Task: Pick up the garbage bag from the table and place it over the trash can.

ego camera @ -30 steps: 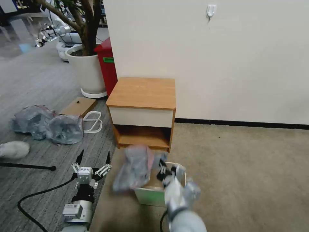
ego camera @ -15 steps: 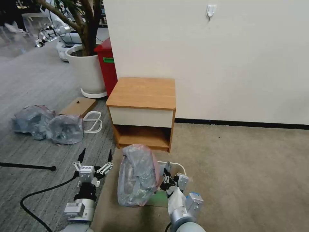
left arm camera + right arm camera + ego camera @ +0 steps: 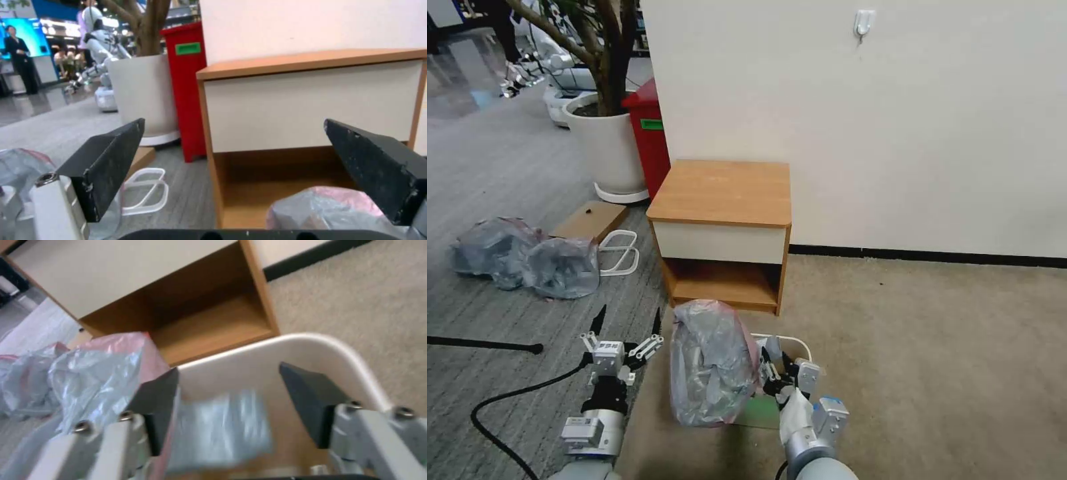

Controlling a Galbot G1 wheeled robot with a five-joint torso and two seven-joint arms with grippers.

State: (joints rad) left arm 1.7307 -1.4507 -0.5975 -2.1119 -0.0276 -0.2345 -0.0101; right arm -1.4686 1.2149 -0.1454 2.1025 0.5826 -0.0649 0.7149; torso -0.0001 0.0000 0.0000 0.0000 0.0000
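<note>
Garbage bag [image 3: 712, 363] over left half of trash can [image 3: 800, 345] mouth.

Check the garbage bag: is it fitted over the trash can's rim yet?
Not fitted. The garbage bag bulges in a heap over the left side of the trash can, whose far rim is bare; the open right gripper is inside the can.

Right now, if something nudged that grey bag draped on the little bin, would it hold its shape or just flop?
Probably flop: the garbage bag looks thin, crinkled and slumped. It is likely very light, so a nudge might slide it off the trash can. The right gripper, open, sits beside it.
</note>
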